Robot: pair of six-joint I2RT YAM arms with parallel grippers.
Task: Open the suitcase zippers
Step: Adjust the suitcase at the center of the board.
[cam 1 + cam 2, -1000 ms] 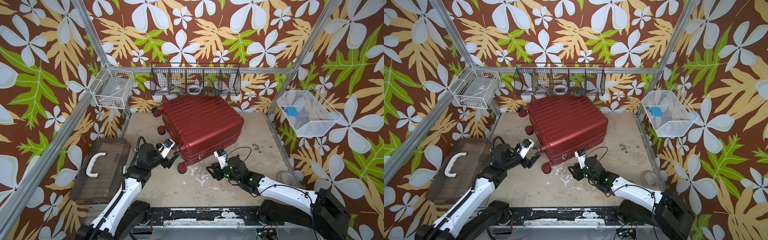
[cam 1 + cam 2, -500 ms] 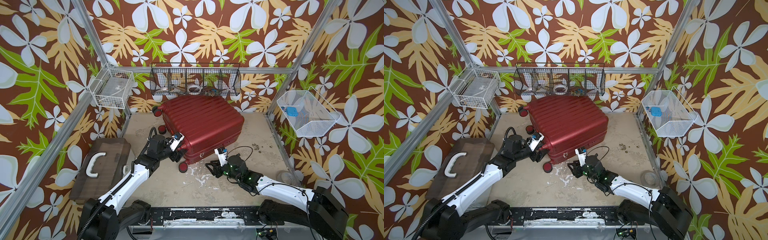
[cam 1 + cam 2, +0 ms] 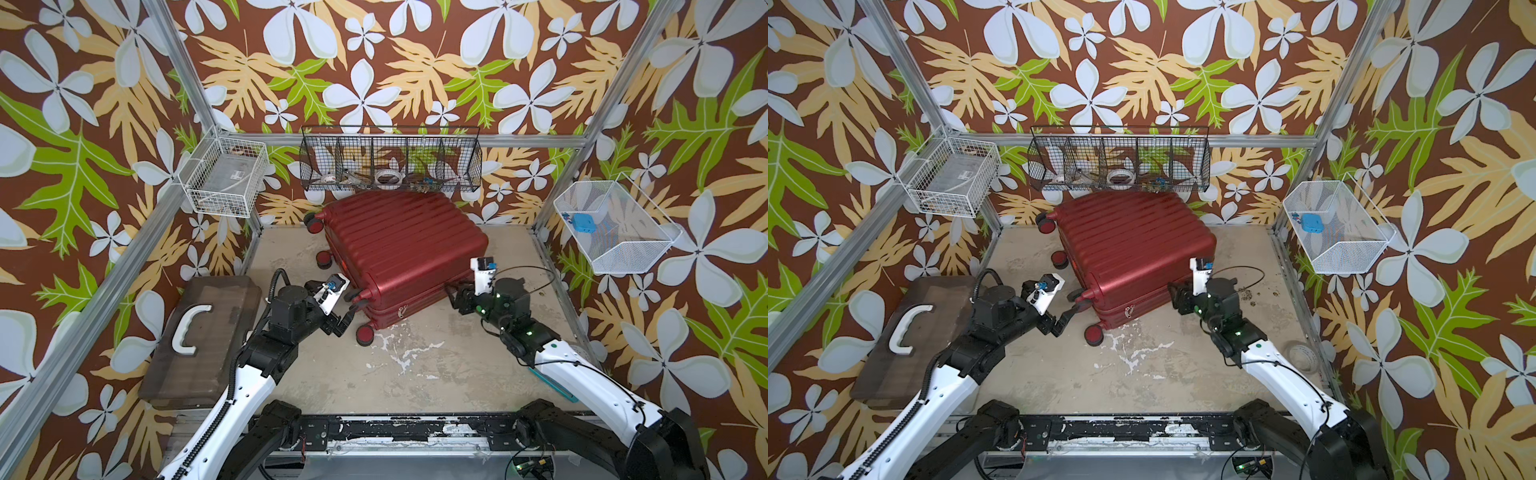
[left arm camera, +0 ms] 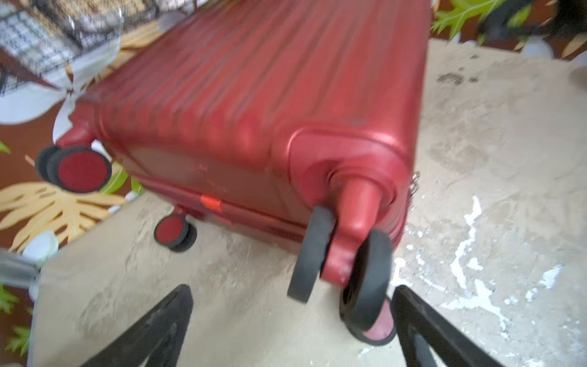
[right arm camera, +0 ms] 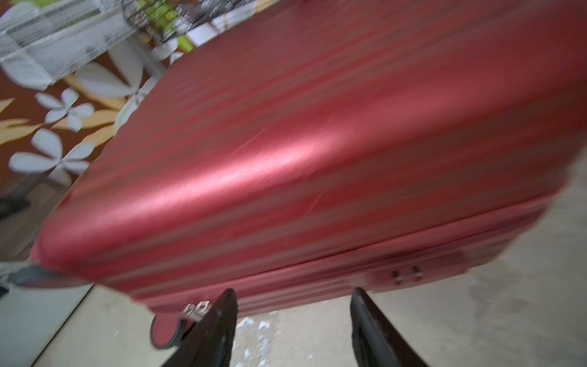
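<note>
1. While both arms were extended from the near edge, your large dark-red ribbed hard-shell suitcase (image 3: 399, 245) lay flat and shut on the worn beige tabletop (image 3: 415, 374), towards the back, partly under the black wire basket (image 3: 390, 162)
2. Your left gripper (image 4: 292, 289) stood at the suitcase's near wheel corner, jaws wide apart and gripping nothing; a black-and-red double wheel (image 4: 365, 276) sat close by one finger (image 4: 422, 321)
3. Your right gripper (image 5: 293, 294) faced the long near side, jaws apart and empty
4. You could see the thin dark-red zipper band (image 5: 333, 268) running along the middle seam; its small metallic pull tabs (image 5: 197, 309) hung well to the left of your right gripper (image 5: 219, 324), clear of its fingers
</note>
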